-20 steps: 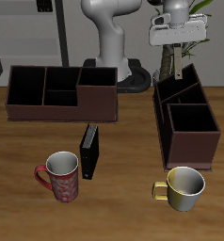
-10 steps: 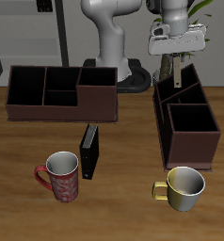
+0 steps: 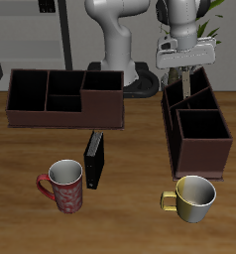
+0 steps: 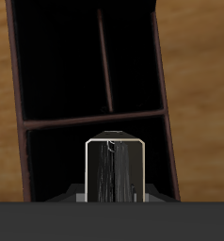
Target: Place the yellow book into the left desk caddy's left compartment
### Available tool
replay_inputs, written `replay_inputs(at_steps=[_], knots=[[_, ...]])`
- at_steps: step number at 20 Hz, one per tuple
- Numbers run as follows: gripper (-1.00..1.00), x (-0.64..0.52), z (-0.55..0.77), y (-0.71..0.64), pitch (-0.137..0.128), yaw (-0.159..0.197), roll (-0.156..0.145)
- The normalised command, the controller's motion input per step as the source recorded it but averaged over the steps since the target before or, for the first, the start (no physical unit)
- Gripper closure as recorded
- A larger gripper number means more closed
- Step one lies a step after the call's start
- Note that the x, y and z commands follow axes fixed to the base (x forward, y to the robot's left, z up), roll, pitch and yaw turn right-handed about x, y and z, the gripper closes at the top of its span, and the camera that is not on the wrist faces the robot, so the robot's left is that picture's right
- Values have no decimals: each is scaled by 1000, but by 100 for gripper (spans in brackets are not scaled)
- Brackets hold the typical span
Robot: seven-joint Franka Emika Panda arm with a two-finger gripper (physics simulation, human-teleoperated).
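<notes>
My gripper (image 3: pixel 185 69) is shut on the yellow book (image 3: pixel 186 82), a thin grey-tan book that hangs nearly upright from the fingers. It hangs over the back end of the left desk caddy (image 3: pixel 201 149), the dark maroon box that runs away from the table's front edge. In the wrist view the yellow book (image 4: pixel 114 171) shows edge-on above the caddy's end compartment (image 4: pixel 57 160). Beyond it lie two narrow compartments split by a divider (image 4: pixel 106 66). From these views I cannot tell whether the book touches the caddy.
A second maroon caddy (image 3: pixel 65 117) stands broadside farther along the table. A black book (image 3: pixel 94 159) stands upright before it. A red mug (image 3: pixel 65 185) and a pale yellow mug (image 3: pixel 194 197) sit near the front edge.
The gripper has come down a little with the yellow book. The book is still nearly upright over the caddy's back end.
</notes>
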Motion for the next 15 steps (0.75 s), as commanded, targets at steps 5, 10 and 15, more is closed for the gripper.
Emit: replay_inputs(at_steps=[5, 10, 15], knots=[[-100, 96, -114, -82, 47, -12, -11], [-100, 132, -88, -123, 30, -12, -22], [-100, 25, -13, -80, 7, -12, -2]])
